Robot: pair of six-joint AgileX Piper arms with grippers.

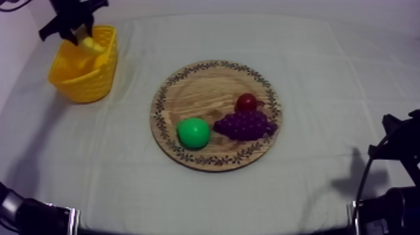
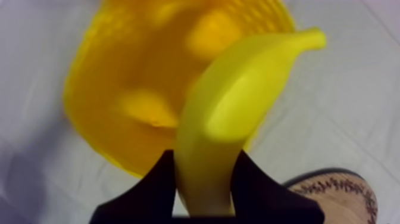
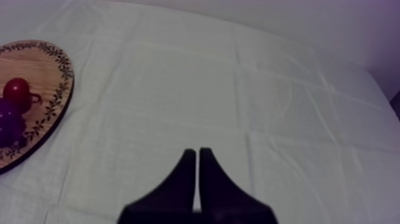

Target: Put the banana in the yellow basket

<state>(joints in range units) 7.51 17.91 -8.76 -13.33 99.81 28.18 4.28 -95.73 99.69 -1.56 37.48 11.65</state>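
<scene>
Table cloth [image 1: 331,69]: left end effector [image 2: 205,174] clamps banana [image 2: 238,104] over basket [image 2: 113,71]; right end effector [image 3: 197,154] pinched empty beside board [image 3: 40,67].

The table [image 1: 325,75] is fully covered by a grey-white cloth [image 1: 112,162], which lies flat and shows faint fold creases. Two items rest directly on the cloth. A round wooden board [image 1: 200,87] with a patterned rim sits near the middle. A yellow basket [image 1: 87,84] stands upright at the far left, well apart from the board.
</scene>
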